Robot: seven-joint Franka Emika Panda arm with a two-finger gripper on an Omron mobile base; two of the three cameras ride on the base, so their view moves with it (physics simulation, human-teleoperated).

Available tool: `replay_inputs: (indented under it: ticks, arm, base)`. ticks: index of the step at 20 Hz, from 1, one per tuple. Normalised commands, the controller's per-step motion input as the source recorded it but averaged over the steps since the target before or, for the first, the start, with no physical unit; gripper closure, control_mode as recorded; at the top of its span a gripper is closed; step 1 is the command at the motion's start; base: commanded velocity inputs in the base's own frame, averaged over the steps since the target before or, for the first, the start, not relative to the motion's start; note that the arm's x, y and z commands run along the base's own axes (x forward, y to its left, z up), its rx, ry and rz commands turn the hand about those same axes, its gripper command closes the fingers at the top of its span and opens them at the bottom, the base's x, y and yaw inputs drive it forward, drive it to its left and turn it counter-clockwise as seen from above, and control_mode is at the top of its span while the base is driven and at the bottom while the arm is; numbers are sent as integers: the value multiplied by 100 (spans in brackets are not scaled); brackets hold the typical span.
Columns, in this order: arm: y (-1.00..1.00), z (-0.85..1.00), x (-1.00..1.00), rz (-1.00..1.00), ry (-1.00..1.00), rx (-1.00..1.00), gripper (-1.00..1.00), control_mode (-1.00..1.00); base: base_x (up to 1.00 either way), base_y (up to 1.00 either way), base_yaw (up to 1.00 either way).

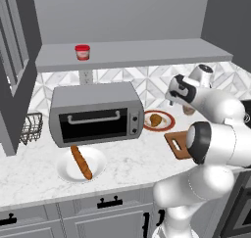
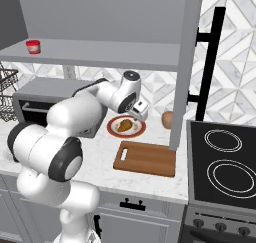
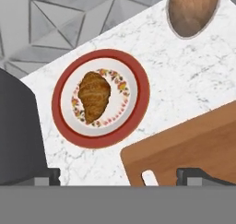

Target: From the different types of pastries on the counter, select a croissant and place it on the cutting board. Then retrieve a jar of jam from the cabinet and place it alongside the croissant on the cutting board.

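Seen from the hand, a dark toaster oven [image 3: 18,131] fills the left edge. Next to the right comes a red-rimmed plate [image 3: 140,75], and on it lies the croissant [image 3: 94,95]. It sits ahead of the fingertips [image 3: 46,176] and to their left of centre, well short of contact. Its long axis runs nearly along the line the hand looks down, tilted a little, with the narrow end nearer the hand.

Further right, the board [image 3: 193,144] lies under the right fingertip, its handle hole at the near corner, just beside the plate without touching it. A brown egg-shaped thing [image 3: 191,11] stands on the counter [image 3: 184,66] beyond, ahead and to the right.

The gripper [image 3: 120,177] is spread wide and holds nothing; the tips stand far apart at the view's bottom corners.

Judging by this, the first step is not yet done: the hand must shift left and forward until the croissant sits between the tips, then descend. The jaws would close best across its short width.

The jam [image 1: 82,52] waits on the shelf [image 1: 147,53], high and far left of the hand, above the oven.
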Motion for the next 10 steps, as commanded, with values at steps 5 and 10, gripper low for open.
replay_inputs:
  ticks: [5,10]
  arm:
    - [17,-15,4,3,-2,-1,-100,-100]
    - [7,-15,7,0,-1,-3,-100,-100]
  base:
    - [0,0,0]
    - [0,0,0]
